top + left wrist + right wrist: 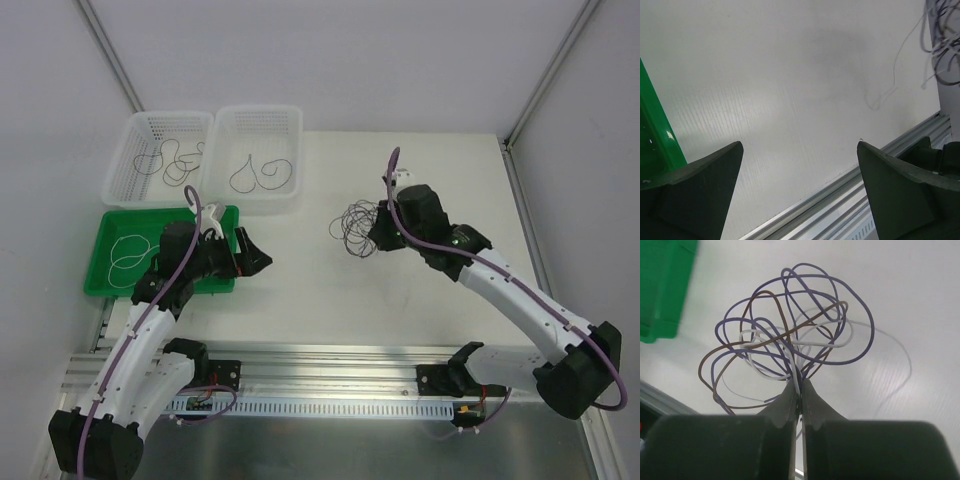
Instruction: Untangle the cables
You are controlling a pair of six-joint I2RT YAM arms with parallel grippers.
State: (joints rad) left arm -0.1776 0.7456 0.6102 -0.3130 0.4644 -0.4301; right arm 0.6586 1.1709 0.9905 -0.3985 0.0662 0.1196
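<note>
A tangle of thin purple, brown and white cables point(790, 340) hangs from my right gripper point(800, 382), which is shut on several strands. In the top view the tangle point(355, 228) sits at the table's middle, just left of the right gripper point(378, 235). My left gripper point(255, 255) is open and empty over the bare table beside the green tray point(105, 250); its fingers point(700, 180) stand wide apart. The tangle's edge shows at the top right of the left wrist view point(942, 45).
The green tray holds one white cable loop point(128, 255). Two white baskets stand behind it: the left basket point(125, 150) with a dark cable point(172, 160), the right basket point(292, 125) with a dark cable point(262, 172). An aluminium rail point(330, 360) runs along the near edge.
</note>
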